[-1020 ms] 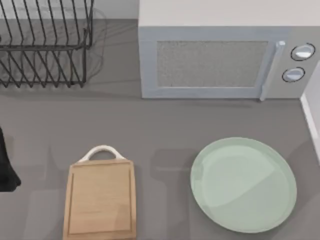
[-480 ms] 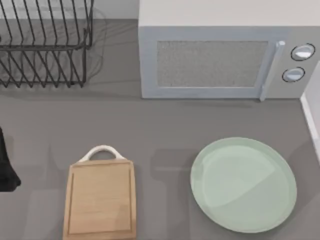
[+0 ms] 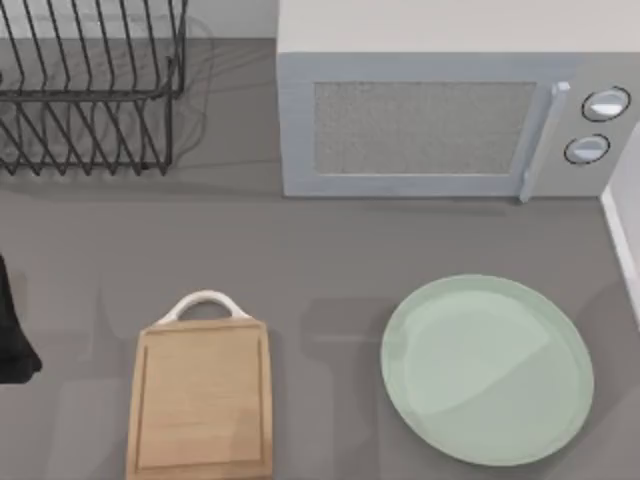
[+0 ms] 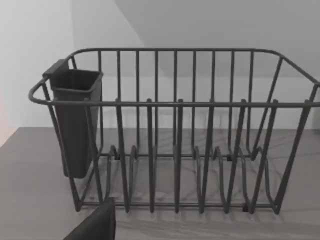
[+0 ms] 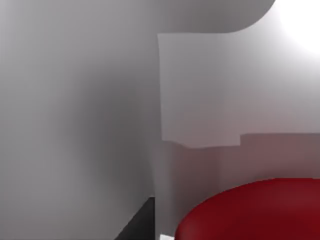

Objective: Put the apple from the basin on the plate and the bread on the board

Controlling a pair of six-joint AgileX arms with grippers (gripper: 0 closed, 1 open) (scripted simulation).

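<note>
The red apple (image 5: pixel 250 212) looms very close in the right wrist view, lying against the pale grey inner walls of the basin (image 5: pixel 100 125). A dark sliver of my right gripper's finger (image 5: pixel 137 222) edges in beside it. The mint-green plate (image 3: pixel 487 368) lies on the table's front right with nothing on it. The light-wood board (image 3: pixel 200 400) with its white loop handle lies bare at the front left. The bread is out of view. My left arm (image 3: pixel 10 330) is parked at the table's left edge, and one dark finger (image 4: pixel 95 225) of it is seen facing the dish rack.
A black wire dish rack (image 3: pixel 90 90) with a dark cutlery cup (image 4: pixel 75 120) stands at the back left. A grey microwave (image 3: pixel 450 110) takes up the back right. A strip of bare grey table runs between board and plate.
</note>
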